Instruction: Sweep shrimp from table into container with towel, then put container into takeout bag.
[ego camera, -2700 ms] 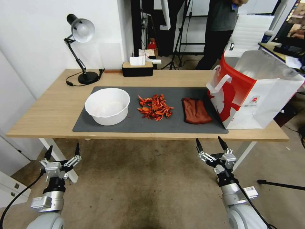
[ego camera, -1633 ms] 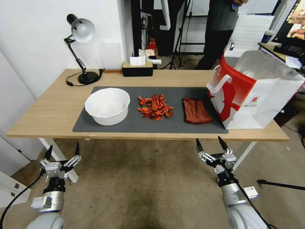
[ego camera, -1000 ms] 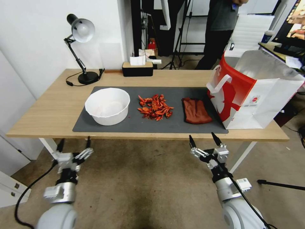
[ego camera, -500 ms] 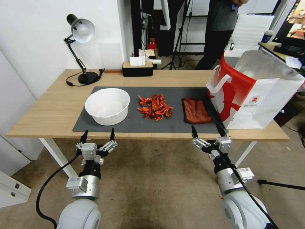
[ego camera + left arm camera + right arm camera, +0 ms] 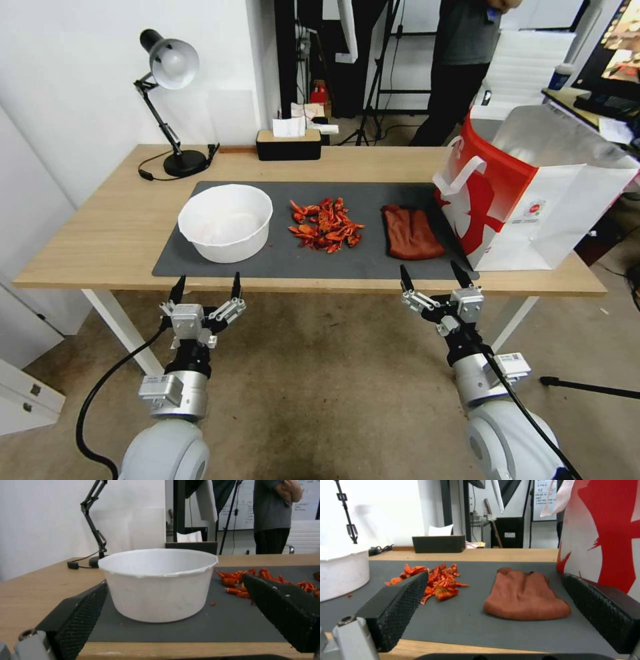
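small logo on the takeout bag (image 5: 533,208) too small to read, no other legible text

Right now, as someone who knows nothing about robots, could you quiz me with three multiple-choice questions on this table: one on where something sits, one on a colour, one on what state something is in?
1. Where does the shrimp heap lie?
A. Inside the container
B. On the mat between the container and the towel
C. In the takeout bag

2. What colour is the towel?
A. Rust-brown
B. Bright blue
C. White

3. How are the two grippers?
A. Both shut on the towel
B. One holds the container
C. Both open and holding nothing

Answers:
1. B: the heap sits on the dark mat, with the container to its left and the towel to its right.
2. A: the cloth is rust-brown, duller than the shrimp.
3. C: the left gripper and right gripper hang at the table front edge, fingers spread.
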